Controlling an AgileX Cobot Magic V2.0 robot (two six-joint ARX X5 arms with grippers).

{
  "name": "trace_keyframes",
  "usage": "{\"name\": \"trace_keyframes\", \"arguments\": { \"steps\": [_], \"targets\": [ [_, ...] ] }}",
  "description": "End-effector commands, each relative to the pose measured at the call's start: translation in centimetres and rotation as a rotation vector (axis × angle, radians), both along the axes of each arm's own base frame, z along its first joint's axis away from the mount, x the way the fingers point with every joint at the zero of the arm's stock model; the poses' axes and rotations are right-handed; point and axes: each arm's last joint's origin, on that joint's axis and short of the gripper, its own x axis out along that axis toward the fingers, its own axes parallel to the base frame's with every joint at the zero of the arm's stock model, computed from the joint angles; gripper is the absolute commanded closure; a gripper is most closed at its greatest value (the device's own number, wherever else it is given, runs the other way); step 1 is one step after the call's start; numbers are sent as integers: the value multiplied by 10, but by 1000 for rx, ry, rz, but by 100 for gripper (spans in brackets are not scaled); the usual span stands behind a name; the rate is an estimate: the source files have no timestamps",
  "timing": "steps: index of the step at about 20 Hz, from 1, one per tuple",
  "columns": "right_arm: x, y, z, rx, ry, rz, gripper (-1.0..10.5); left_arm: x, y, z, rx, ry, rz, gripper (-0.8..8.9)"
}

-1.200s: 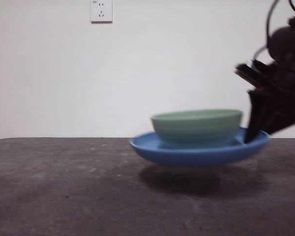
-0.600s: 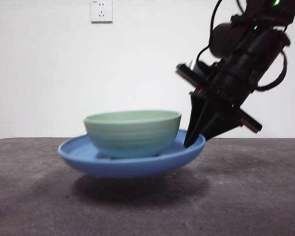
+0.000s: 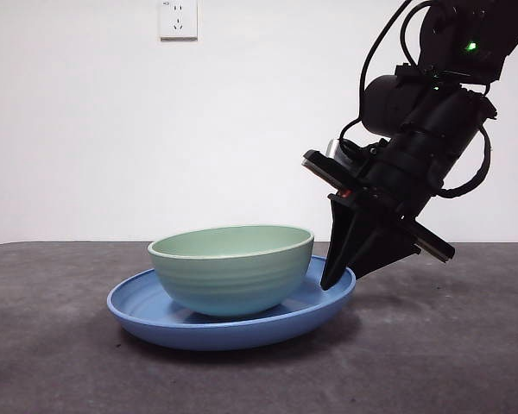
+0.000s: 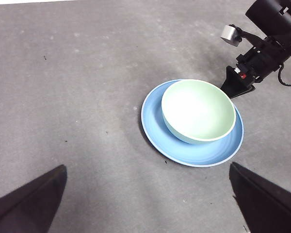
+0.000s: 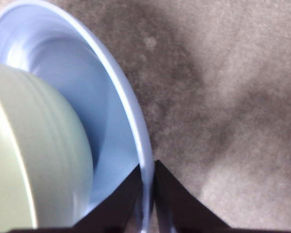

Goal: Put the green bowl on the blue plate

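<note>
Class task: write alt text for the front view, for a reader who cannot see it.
A green bowl sits inside a blue plate on a dark table. The right gripper, reaching down from the upper right, is shut on the plate's rim. A wall socket shows on the white wall behind.

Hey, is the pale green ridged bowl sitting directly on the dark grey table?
No, the pale green ridged bowl sits inside the wide glossy blue plate, whose rim the right pincer is pinching.

bare lab-like test room: plain white wall (image 3: 155,129), wall socket (image 3: 178,19), grey table (image 3: 52,345).
</note>
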Motion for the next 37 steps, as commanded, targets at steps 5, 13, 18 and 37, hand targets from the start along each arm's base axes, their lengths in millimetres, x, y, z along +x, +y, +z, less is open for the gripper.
{"name": "trace_keyframes", "arguments": {
  "steps": [5,13,18,37],
  "targets": [
    [5,6,-13,-3,34,15,930,0,0,4,-16,-13,-4,125],
    [10,-12,-10,-18,29,0,602,0,0,4,-16,-13,-4,126],
    [8,-46,16,-31,-13,-39,601,0,0,4,-16,-13,-4,126],
    [-214,-118,218,-20,-774,-68,289,0,0,4,-20,-12,-3,126]
  ]
}}
